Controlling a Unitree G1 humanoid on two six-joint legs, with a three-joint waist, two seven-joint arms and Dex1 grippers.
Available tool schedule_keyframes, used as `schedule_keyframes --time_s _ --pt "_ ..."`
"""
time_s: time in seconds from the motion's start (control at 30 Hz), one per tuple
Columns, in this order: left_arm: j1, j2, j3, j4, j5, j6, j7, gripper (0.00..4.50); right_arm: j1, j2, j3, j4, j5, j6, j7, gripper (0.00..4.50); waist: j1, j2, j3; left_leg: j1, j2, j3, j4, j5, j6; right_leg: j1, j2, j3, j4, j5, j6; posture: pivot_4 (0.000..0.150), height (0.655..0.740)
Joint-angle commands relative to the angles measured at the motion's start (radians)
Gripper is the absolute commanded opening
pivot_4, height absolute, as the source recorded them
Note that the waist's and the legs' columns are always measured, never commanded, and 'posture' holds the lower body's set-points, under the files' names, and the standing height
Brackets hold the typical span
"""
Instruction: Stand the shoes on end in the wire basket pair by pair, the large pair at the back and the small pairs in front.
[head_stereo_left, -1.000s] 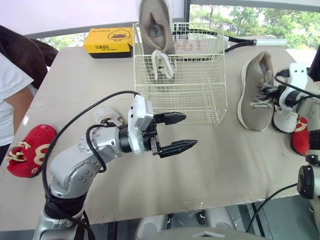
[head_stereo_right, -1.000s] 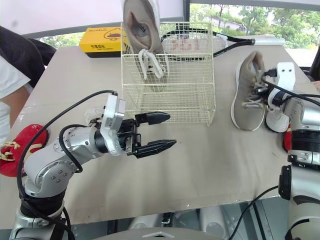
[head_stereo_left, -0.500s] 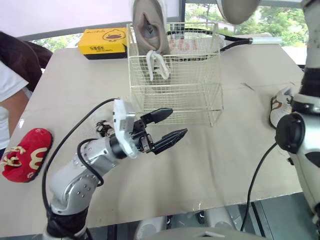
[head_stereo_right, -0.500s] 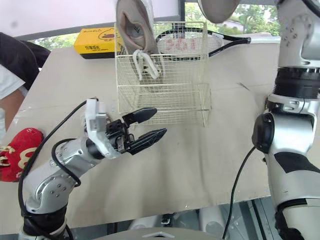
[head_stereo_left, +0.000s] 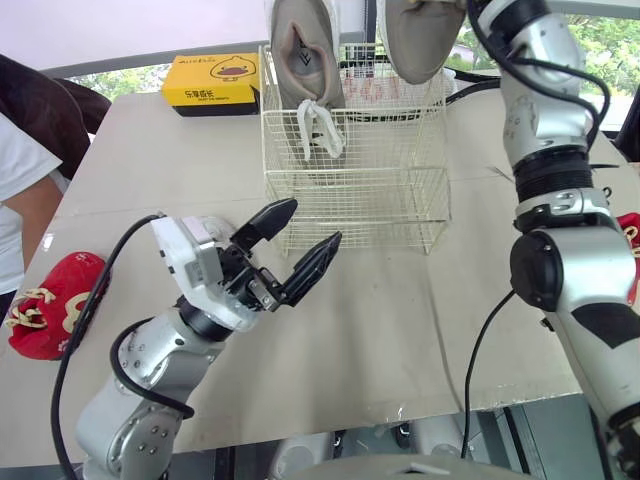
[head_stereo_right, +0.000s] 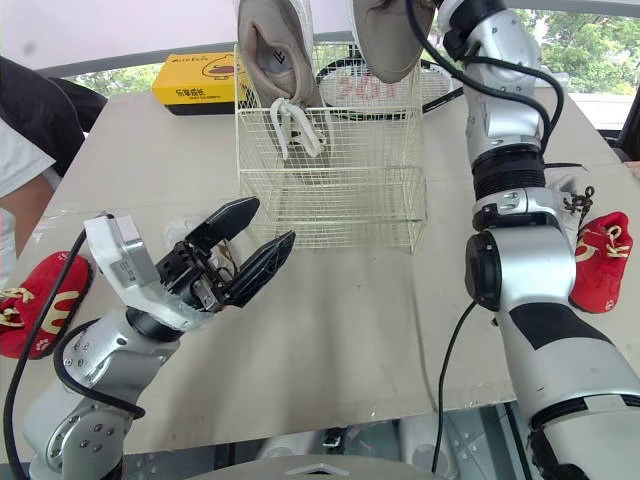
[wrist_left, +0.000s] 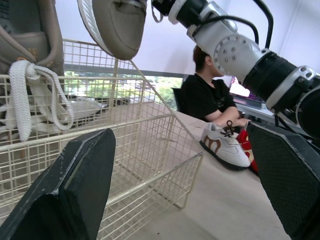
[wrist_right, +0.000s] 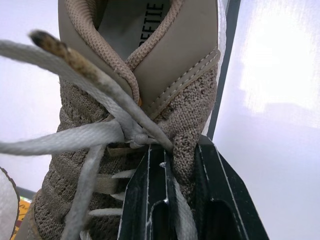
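The wire basket (head_stereo_left: 352, 190) stands at the table's far middle. One large taupe shoe (head_stereo_left: 305, 55) stands on end in its back left part, laces hanging. My right gripper (wrist_right: 179, 150) is shut on the side of the lacing of the second taupe shoe (head_stereo_left: 420, 35), which hangs toe down over the basket's back right. My left gripper (head_stereo_left: 312, 222) stands open in front of the basket, holding nothing. A small red shoe (head_stereo_left: 48, 302) lies at the left edge. Another red shoe (head_stereo_right: 600, 260) and a small white shoe (wrist_left: 225, 147) lie at the right.
A yellow box (head_stereo_left: 213, 80) sits at the far left of the table. A racket (head_stereo_right: 445, 92) lies behind the basket. A person's arm (head_stereo_left: 25, 190) rests by the left edge. A pale small object (head_stereo_right: 180, 232) lies partly hidden behind my left gripper.
My right arm has lifted the second taupe shoe off the table's right side and carried it up over the basket. My left gripper has tilted upward and stayed open.
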Motion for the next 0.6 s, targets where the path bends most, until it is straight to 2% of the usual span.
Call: schedule_keyframes --time_s 0.03,0.27,0.43,0.47,0.5,0.57,0.6 --pt "-0.033 -0.016 -0.054 -0.062 0.022 -0.011 0.076 4.50 -0.006 0.017 -0.001 0.037 -0.015 -0.117 -0.024 0.02 0.000 0.000 0.000 0.000 0.000 0.000 0.000 0.000 0.000 0.000 0.000 0.000 0.001 0.000 0.000 0.150 0.7400" --pt "-0.059 -0.027 -0.118 -0.046 0.090 -0.023 0.124 4.50 0.119 0.067 0.048 0.127 -0.098 -0.240 -0.087 0.02 -0.002 0.000 0.000 0.001 0.000 0.000 0.000 0.000 0.000 0.001 0.001 0.000 0.001 0.000 0.000 0.150 0.7400" --pt "-0.010 -0.018 -0.084 -0.048 0.108 -0.044 0.127 4.50 0.277 0.106 0.056 0.055 -0.058 -0.239 -0.031 0.02 0.002 -0.001 -0.001 0.003 0.000 -0.001 0.000 0.000 -0.001 0.003 0.002 0.000 0.000 0.000 0.000 0.150 0.7400" --pt "0.001 -0.009 -0.064 -0.036 0.106 -0.053 0.112 4.50 0.309 0.111 0.055 0.021 -0.044 -0.233 -0.015 0.93 0.001 -0.001 -0.001 0.004 0.000 -0.001 0.001 0.000 -0.001 0.004 0.002 0.000 0.000 0.000 0.000 0.150 0.7400" --pt "0.009 -0.001 -0.047 -0.023 0.102 -0.061 0.098 4.50 0.335 0.113 0.055 -0.012 -0.033 -0.224 -0.002 1.09 0.000 -0.001 -0.002 0.005 0.000 0.000 0.001 0.000 -0.001 0.005 0.002 0.001 0.001 0.000 0.000 0.150 0.7400" --pt "0.010 0.010 -0.007 0.006 0.075 -0.067 0.082 4.50 0.383 0.112 0.057 -0.084 -0.019 -0.196 0.013 2.15 -0.001 -0.001 -0.002 0.008 0.001 0.000 0.001 0.001 -0.001 0.008 0.003 0.001 0.001 0.000 0.000 0.150 0.7400" --pt "0.006 0.021 0.009 0.021 0.064 -0.067 0.070 4.50 0.401 0.109 0.058 -0.118 -0.011 -0.177 0.018 2.52 -0.002 0.000 -0.002 0.014 0.001 0.000 0.000 0.000 -0.001 0.013 0.003 0.001 0.001 0.000 0.000 0.150 0.7400"
